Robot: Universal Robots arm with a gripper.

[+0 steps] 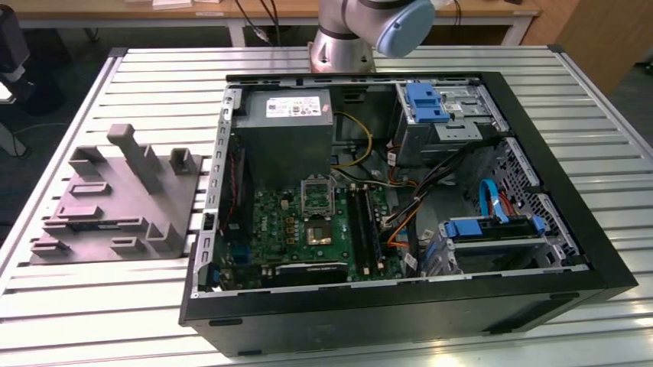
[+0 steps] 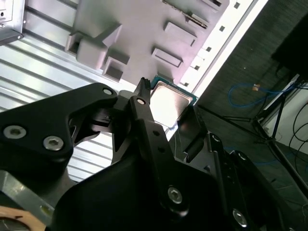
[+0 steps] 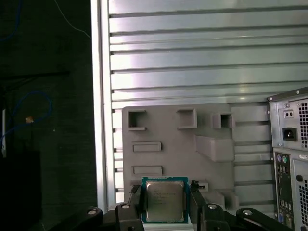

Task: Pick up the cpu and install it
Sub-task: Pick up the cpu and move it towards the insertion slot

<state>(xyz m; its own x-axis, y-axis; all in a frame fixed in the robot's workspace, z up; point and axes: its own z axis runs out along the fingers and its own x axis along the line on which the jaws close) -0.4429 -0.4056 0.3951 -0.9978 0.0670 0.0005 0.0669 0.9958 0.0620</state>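
A slatted metal table [image 1: 102, 306] is carrying the whole scene in the exterior view. Toward that view's left a grey moulded tray [image 1: 112, 199] is lying flat. Toward its right an open computer case [image 1: 408, 321] is baring its green motherboard [image 1: 290, 222], with a large grey metal box [image 1: 290, 138] sitting just beyond the board. The arm [image 1: 347, 38] is rising from the table's far edge, behind the case. In the first wrist view the gripper [image 3: 165, 192] is clasping the cpu [image 3: 164, 202] by two opposite edges. Its black fingers [image 3: 136, 199] are drawn in just to the chip's width (silvery top facing the camera, green rim showing around it). The cpu is being held up over one end of the tray, apart from it and outside the case. The second wrist view is showing the same grip, with the chip over the tray's end by the table's edge.
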